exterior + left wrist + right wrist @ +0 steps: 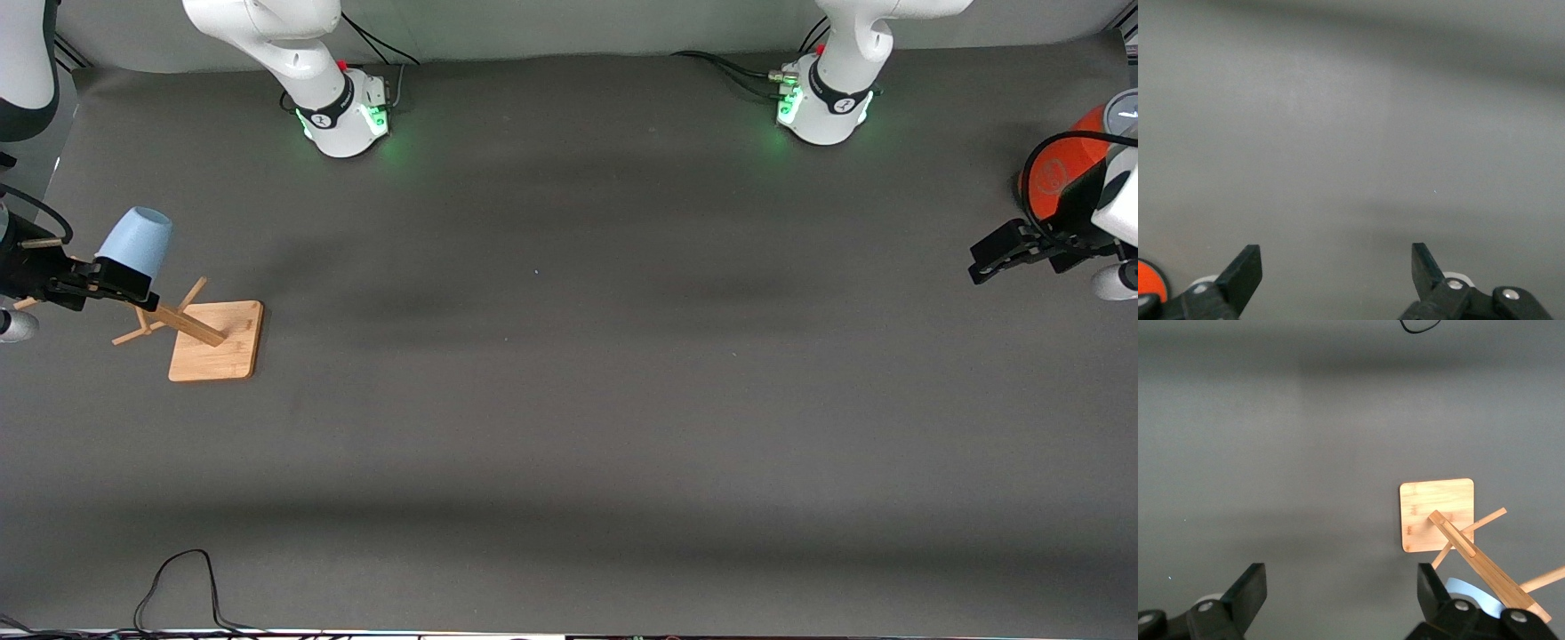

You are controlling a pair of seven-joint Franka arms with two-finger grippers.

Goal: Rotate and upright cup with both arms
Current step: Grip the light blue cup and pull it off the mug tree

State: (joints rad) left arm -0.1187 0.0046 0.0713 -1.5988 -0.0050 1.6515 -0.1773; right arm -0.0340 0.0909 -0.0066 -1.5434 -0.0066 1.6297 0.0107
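Front view: The cup (pixel 135 240) sits upside down on a peg of the wooden rack (pixel 216 340), which stands on the worktop (pixel 569 400) at the right arm's end. The right hand (pixel 116 283) is at the cup's rim, above the rack; from this view it cannot be told whether it touches the cup. The left hand (pixel 985 263) hangs above the worktop at the left arm's end, just beside the orange can (pixel 1062 169).

Left wrist view: The left hand (pixel 1335 270) is released, its fingers spread wide with nothing between them. Bare worktop (pixel 1351 133) lies under it.

Right wrist view: The right hand (pixel 1341 593) is released, fingers apart. The rack (pixel 1438 513) base lies below, and the cup (pixel 1468 595) shows beside one finger, not between the two.
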